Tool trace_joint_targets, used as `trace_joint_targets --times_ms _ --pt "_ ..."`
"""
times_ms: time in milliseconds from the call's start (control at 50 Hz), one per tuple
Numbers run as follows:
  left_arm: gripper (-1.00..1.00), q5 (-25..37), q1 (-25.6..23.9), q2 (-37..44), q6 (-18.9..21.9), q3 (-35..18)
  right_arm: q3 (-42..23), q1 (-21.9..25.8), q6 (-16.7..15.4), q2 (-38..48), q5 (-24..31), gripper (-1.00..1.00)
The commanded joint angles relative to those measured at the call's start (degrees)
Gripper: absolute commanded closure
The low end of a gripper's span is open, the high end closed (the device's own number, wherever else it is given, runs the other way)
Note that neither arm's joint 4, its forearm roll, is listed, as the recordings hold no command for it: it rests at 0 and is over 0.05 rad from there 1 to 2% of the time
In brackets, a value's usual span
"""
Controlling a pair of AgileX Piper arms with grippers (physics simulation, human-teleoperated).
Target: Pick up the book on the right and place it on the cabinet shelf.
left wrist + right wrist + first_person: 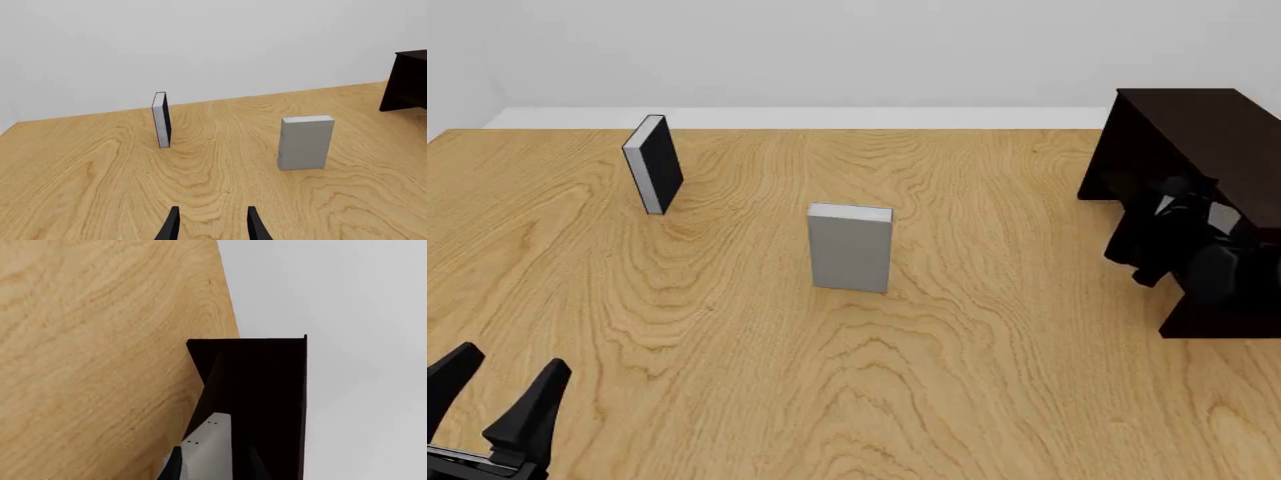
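- The right gripper is open around the book at the cabinet shelf, far right.
- Risk: leaving it tilted could topple the book out.
- The left gripper rests apart, near left.

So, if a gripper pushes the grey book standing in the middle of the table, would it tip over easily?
Probably yes. The grey book stands upright on its narrow bottom edge with nothing beside it to lean on, so a push high on its broad cover would likely topple it. A low push may slide it across the smooth table instead. It looks like a stiff hardcover, so it should not bend.
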Motion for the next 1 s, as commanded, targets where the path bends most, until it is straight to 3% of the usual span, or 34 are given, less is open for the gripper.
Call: trace_joint_targets --times_ms 20,420,660,1000 --pt "-1.0 0.0 -0.1 0.0 -0.1 0.0 2.8 -5.9 -1.0 1.0 1.1 -1.0" --pt "-1.0 0.1 -0.1 0.0 -0.3 0.0 3.6 -7.9 -4.7 3.1 -0.8 -1.0" --pt "-1.0 0.1 -0.2 0.0 -0.4 0.0 2.4 -9.6 -3.9 3.4 -0.1 -1.0" --pt "-1.0 0.2 -0.2 0.0 -0.5 0.0 5.9 -11.6 -6.5 3.2 -0.5 -1.0"
